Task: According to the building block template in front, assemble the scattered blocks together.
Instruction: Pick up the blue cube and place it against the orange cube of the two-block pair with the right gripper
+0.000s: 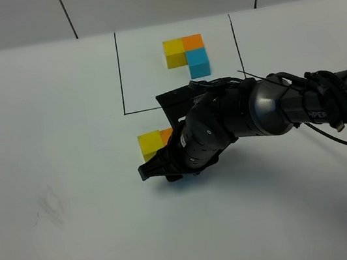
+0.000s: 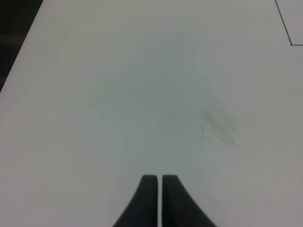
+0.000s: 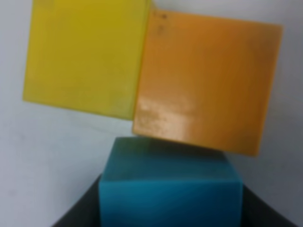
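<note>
Your right gripper clamps the light blue cube against the orange cube, with the yellow cube beside it — your left gripper has its jaws pressed together.

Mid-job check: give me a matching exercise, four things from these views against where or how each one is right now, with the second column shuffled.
Things
1. loose matte yellow cube
2. loose matte light blue cube
3. left pincer
4. L-shaped three-cube template

Place or state
A. shut, above the white table
B. inside the thin black rectangle
C. held in the right pincer
D. beside the loose matte orange cube, outside the rectangle

Pairs: 1-D, 2-C, 3-A, 4-B.
</note>
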Tool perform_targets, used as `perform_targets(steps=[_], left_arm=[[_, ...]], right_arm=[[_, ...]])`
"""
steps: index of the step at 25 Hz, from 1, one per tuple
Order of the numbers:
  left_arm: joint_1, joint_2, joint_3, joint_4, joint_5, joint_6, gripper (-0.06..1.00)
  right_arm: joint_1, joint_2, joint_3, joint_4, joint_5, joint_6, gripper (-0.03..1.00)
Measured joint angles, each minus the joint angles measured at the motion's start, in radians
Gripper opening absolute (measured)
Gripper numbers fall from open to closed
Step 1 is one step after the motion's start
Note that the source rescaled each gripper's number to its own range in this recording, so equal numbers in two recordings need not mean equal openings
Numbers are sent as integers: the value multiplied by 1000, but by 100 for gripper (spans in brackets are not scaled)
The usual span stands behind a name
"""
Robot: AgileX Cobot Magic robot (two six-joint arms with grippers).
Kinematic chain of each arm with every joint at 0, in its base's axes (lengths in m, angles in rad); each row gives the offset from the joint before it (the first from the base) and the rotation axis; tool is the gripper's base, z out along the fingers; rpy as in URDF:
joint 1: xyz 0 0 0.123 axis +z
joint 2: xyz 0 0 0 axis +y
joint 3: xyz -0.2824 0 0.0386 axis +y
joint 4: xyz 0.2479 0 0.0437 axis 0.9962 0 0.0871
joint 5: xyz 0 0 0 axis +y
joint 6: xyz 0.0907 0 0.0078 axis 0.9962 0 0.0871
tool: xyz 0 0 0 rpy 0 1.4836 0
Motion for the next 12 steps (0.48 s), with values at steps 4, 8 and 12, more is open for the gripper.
perform_targets(steps=[4,8,12], left_arm=[[0,0,0,0,0,0,0],[0,0,0,0,0,0,0],[0,0,0,0,0,0,0]], right_arm=[[1,0,0,-3,0,30,46],[-2,0,0,-8,8,55,46],[-6,1,0,-14,18,61,46]])
